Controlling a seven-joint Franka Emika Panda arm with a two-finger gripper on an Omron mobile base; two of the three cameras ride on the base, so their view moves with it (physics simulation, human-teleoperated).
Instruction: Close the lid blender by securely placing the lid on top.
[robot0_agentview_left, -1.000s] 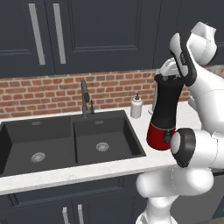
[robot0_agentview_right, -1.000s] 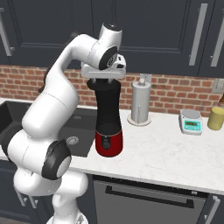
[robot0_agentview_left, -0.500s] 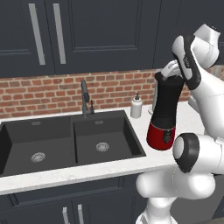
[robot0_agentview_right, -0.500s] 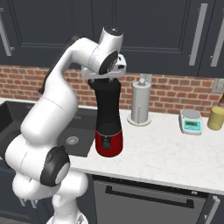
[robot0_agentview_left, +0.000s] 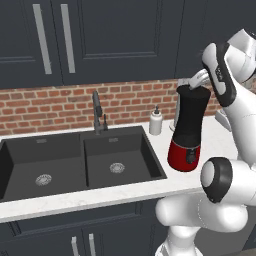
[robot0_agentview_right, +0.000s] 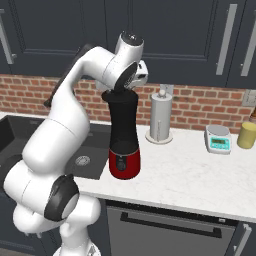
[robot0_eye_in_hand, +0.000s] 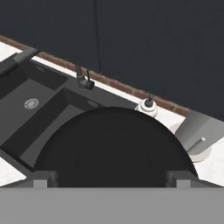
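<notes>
1. The lid (robot0_eye_in_hand: 113, 148) sat at the top of the blender (robot0_agentview_left: 189, 129), a round black disc right under the hand; whether it was fully seated could not be told.
2. It looked small, rigid and light, probably smooth plastic, so likely slippery. Judged best hold: the little knob or across the rim, pressing straight down.
3. The blender stood upright on the counter (robot0_agentview_right: 200, 175), tall and narrow on a red base, so likely tippy under a sideways push.
4. The gripper (robot0_agentview_right: 129, 88) was at the jar mouth, tips either side of the lid in the hand view. Whether the tips pressed the lid or stood clear of it could not be told.
5. The sink (robot0_agentview_left: 75, 160) lay just left of the blender, with a soap bottle (robot0_agentview_left: 156, 122) behind it near the brick wall.
6. A paper towel holder (robot0_agentview_right: 160, 119) stood just beside the blender, and a scale (robot0_agentview_right: 218, 141) further along.
</notes>
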